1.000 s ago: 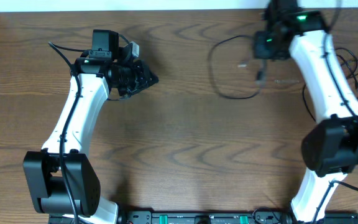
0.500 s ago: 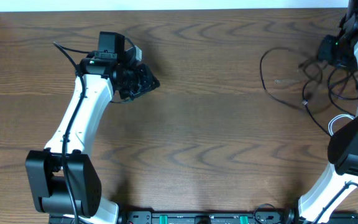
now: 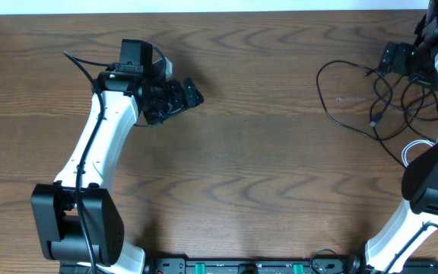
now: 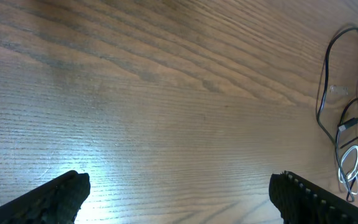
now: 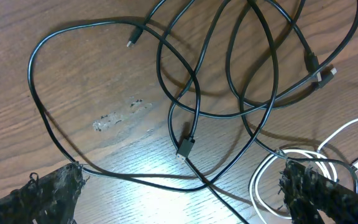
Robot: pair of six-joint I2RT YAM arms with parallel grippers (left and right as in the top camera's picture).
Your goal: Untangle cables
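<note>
Right gripper [image 5: 182, 199] stands with its jaws spread wide and nothing between them. We see the black cables [image 5: 185, 148] lying loose on the table [image 5: 92, 74] just ahead of its fingers, their loops crossing one another, with one strand running close beside the finger on the picture's left. The white cable [image 5: 278, 152] lies coiled close against the other finger. Left gripper [image 4: 179, 199] is spread just as wide over bare wood, and the whole tangle sits well apart from it, far off toward its right finger's side. We count two grippers, one white cable, and at least three small plug ends [image 5: 132, 40] on the black cords; how many black cords make up the tangle we cannot tell. A second ago both grippers were far less open, and the right one hung nearer the left gripper with a black loop trailing beneath it; since then it has swung away, the loop has gone with it, and both have opened
</note>
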